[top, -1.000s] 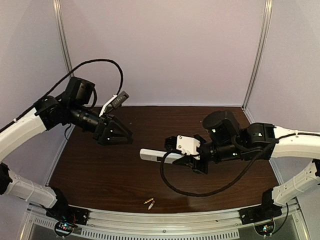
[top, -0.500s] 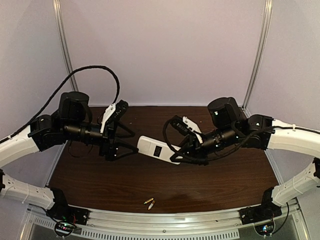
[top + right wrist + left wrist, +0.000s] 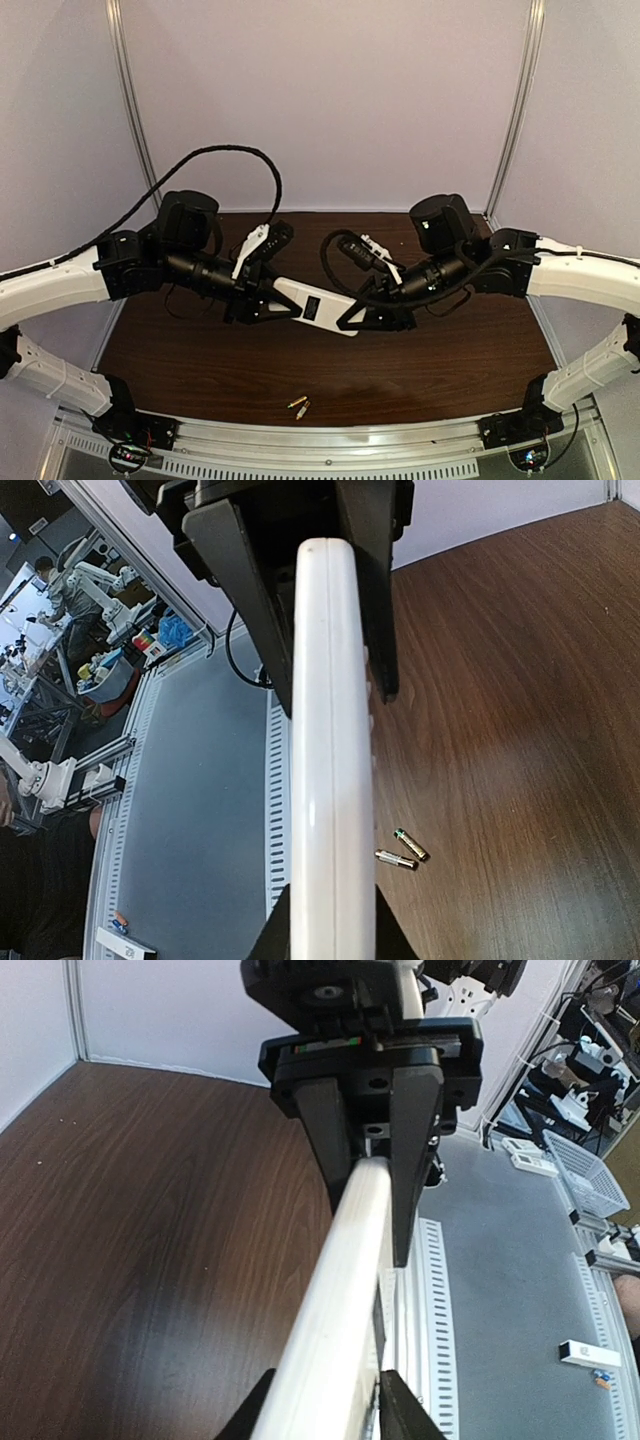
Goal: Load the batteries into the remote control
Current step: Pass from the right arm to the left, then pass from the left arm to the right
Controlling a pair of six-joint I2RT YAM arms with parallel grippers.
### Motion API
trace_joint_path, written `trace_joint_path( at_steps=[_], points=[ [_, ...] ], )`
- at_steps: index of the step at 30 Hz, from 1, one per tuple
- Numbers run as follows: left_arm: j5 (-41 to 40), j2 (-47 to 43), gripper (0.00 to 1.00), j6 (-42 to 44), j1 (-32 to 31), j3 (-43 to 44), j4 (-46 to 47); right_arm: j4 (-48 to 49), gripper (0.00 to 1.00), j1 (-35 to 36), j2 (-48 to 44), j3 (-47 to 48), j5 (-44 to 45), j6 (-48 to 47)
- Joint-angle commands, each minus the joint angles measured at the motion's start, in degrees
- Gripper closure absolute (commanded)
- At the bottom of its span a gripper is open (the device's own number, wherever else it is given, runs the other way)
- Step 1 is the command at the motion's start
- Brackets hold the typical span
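Observation:
The white remote control (image 3: 300, 297) hangs in the air above the table's middle, with a small dark recess on its upturned side. My left gripper (image 3: 278, 300) is closing on its left end and my right gripper (image 3: 358, 318) is shut on its right end. In the left wrist view the remote control (image 3: 345, 1260) runs edge-on out of my left gripper (image 3: 320, 1405) to the right gripper's fingers (image 3: 415, 1150). The right wrist view has the remote control (image 3: 330, 730) edge-on in my right gripper (image 3: 330, 925). Two batteries (image 3: 298, 405) lie side by side near the table's front edge, also below the remote as batteries (image 3: 402, 851).
The dark wooden table (image 3: 200, 350) is ringed by pale walls with upright metal posts (image 3: 128, 100). A slotted metal rail (image 3: 330, 465) runs along the front edge. Black cables (image 3: 230, 155) loop over both arms.
My left gripper has swung right to the remote's free end and its jaws are closing on it. The right arm has turned and shifted the remote slightly. The batteries have not moved.

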Motion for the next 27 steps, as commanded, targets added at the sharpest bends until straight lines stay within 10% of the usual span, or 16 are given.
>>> trace_joint_path(
  at_steps=[1, 5, 13, 21, 27],
  points=[
    [3.4, -0.2, 0.75, -0.9, -0.1, 1.2, 4.5, 3.0, 0.98, -1.9, -1.3, 1.2, -3.4, 1.4],
    [4.5, -0.9, 0.85, -6.1, 0.7, -1.2, 10.8, 7.8, 0.90, -5.2, -2.6, -1.1, -6.9, 4.3],
    [8.4, -0.6, 0.99, -15.9, 3.9, -5.1, 24.5, 25.6, 0.16, -10.0, -6.9, -8.5, -9.4, 15.3],
    [11.7, 1.5, 1.00, -24.5, 6.9, -7.2, 35.2, 35.6, 0.13, -10.1, -5.4, -12.4, -7.1, 21.6],
    [12.6, 3.7, 1.00, -27.4, 7.1, -7.7, 39.7, 41.1, 0.30, -10.1, -3.3, -12.3, -6.4, 25.2]
  ],
)
